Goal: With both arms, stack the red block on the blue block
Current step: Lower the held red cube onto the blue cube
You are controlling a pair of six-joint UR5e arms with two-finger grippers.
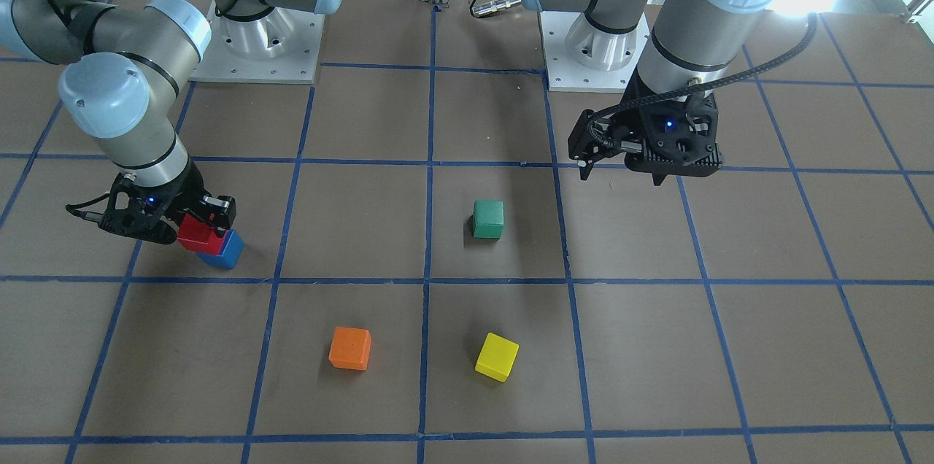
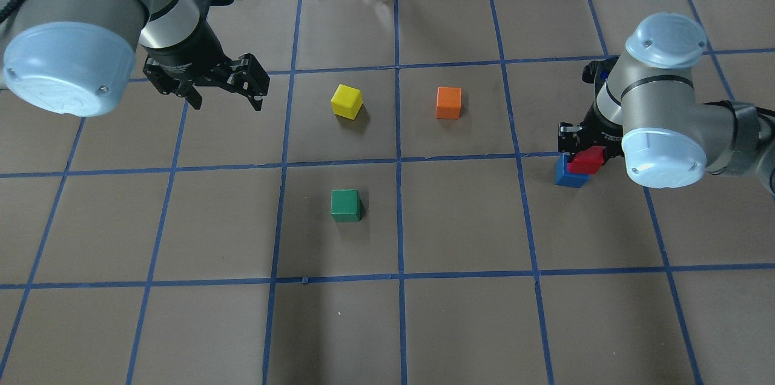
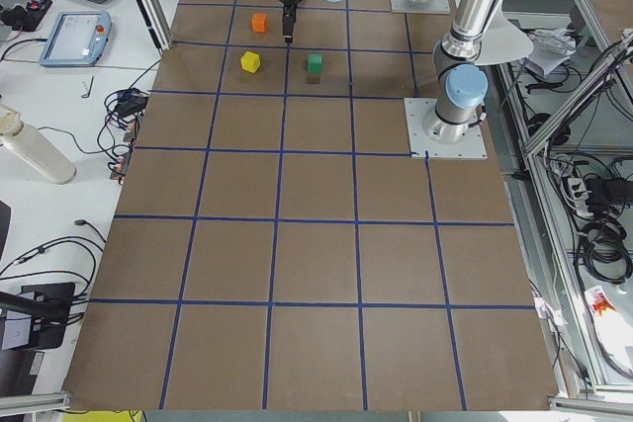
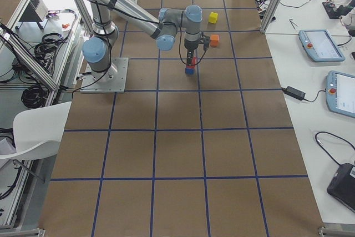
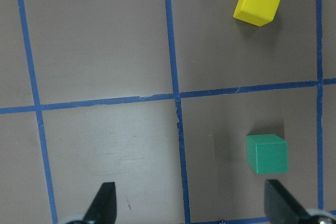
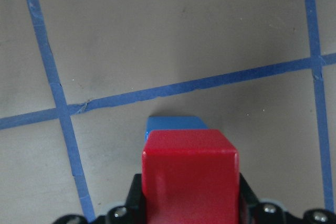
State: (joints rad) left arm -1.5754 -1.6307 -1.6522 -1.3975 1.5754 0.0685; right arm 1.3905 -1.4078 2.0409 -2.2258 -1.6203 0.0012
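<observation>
My right gripper (image 1: 203, 225) is shut on the red block (image 1: 195, 236) and holds it just over the blue block (image 1: 230, 251), which stands on the table. The red block covers only part of the blue one and sits offset to one side. I cannot tell whether they touch. The right wrist view shows the red block (image 6: 190, 174) between the fingers, with the blue block's (image 6: 176, 123) far edge showing beyond it. My left gripper (image 2: 224, 93) is open and empty, hovering above the table far from both blocks. Its fingertips (image 5: 106, 199) frame bare table.
A green cube (image 2: 346, 205) stands near the table's middle. A yellow cube (image 2: 347, 100) and an orange cube (image 2: 448, 103) stand beyond it. The green cube (image 5: 267, 153) lies just inside the left gripper's right finger in the wrist view. The arm bases (image 1: 257, 48) stand at the robot's edge.
</observation>
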